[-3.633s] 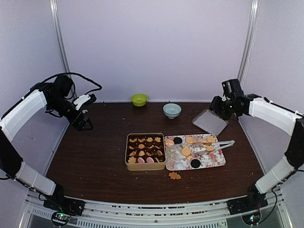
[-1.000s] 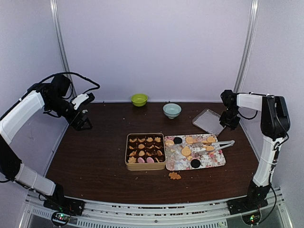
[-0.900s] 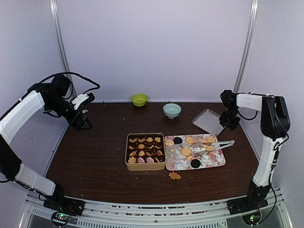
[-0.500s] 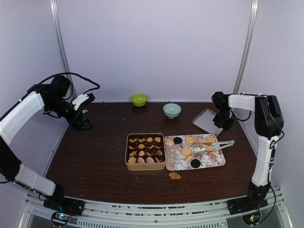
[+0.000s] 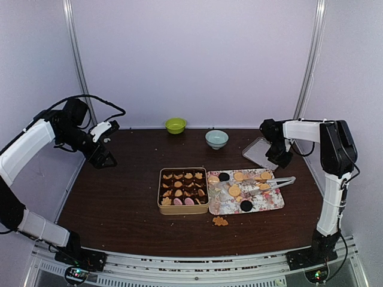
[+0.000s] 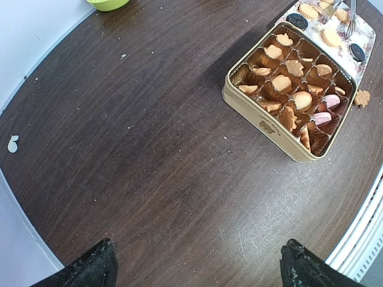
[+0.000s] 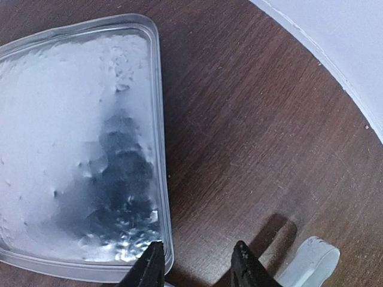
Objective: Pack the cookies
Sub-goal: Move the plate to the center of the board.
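The cookies (image 6: 282, 82) sat in the tin (image 6: 263, 122) and on the flowered tray (image 5: 267, 203), with one loose on the surface (image 5: 119, 203) (the tin's side mark was too small to read). The left claw (image 6: 197, 272) gaped wide. The right claw (image 7: 197, 266) stood narrowly apart at the rim of the metal lid (image 7: 72, 149).

Small flat cookies (image 5: 183, 189), mostly tan-orange, sit in the dark plastic compartments of a square tan tin (image 5: 159, 192) at table centre. Several are leaf- or flower-shaped and lean tilted in their compartments. Two pink cookies (image 5: 189, 201) sit in the near row. Just right of the tin, a flowered rectangular tray (image 5: 266, 200) carries round tan cookies (image 5: 234, 191) lying flat, well spread. There are also two dark round cookies (image 5: 246, 205), one at the far left, one at the near edge. One lobed tan cookie (image 5: 220, 221) lies flat on the dark wooden table (image 5: 119, 197), just in front of the tray's near-left corner.
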